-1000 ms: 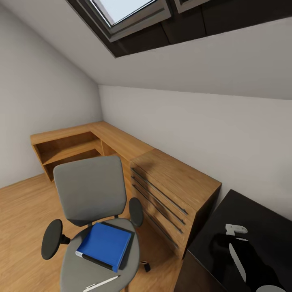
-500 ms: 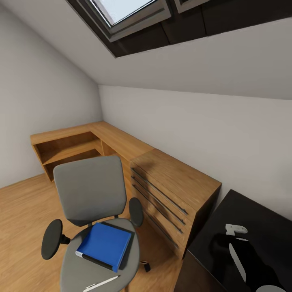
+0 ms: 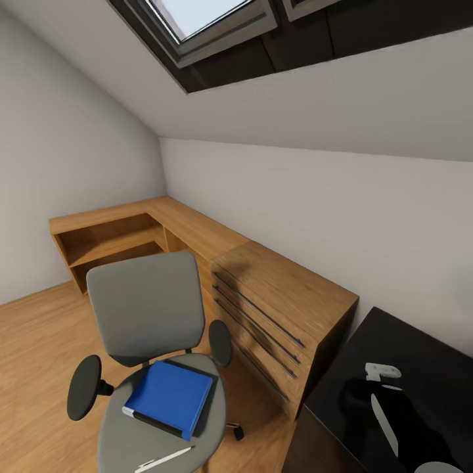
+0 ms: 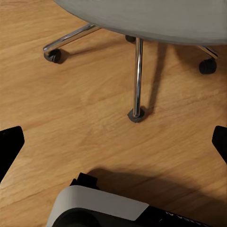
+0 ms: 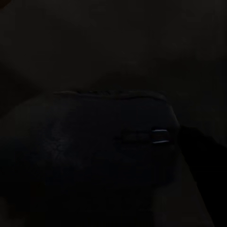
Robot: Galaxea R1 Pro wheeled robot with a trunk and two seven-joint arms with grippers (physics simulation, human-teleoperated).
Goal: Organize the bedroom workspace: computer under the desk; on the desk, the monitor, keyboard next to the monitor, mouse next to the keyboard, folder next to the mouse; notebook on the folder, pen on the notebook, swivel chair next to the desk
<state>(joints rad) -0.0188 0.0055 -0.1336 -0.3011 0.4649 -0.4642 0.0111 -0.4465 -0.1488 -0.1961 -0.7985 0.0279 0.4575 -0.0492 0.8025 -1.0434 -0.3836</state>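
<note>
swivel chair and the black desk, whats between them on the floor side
In the head view, the wooden drawer unit stands between the swivel chair and the desk.

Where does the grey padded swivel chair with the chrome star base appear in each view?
Head view: swivel chair at lower left, blue folder on its seat.
Left wrist view: seat's front edge, chrome post and castors.
Right wrist view: too dark to tell.
Shared landmark: wooden floor.
</note>
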